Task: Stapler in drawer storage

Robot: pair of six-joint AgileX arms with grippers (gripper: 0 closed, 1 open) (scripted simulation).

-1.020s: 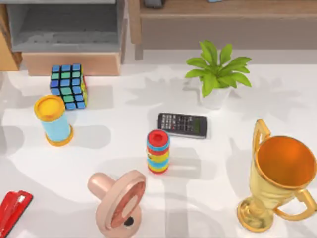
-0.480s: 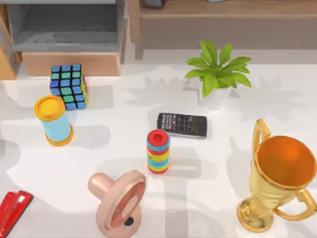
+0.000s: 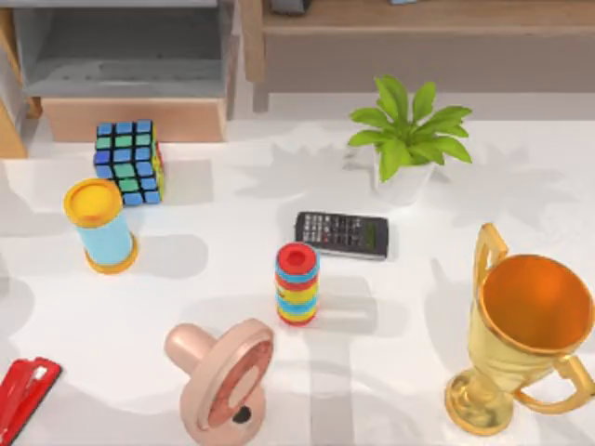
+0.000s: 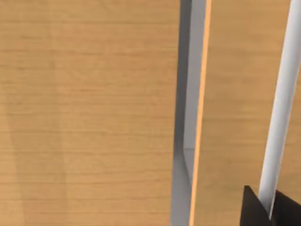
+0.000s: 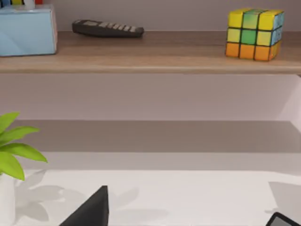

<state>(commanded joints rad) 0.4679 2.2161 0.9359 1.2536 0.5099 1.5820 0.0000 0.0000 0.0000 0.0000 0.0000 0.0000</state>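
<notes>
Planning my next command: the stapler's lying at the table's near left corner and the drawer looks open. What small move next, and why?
Probably keep the left gripper on the drawer handle and pull the drawer further out. The stapler lies untouched at the table's front left corner, far from the drawer, which stands only partly open at the back left, so the drawer needs more pulling first.

Bright even light, soft shadows

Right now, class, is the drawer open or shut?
Open: the drawer is pulled out at the table's far left, grey floor exposed behind its tan front. The stapler lies outside.
</notes>
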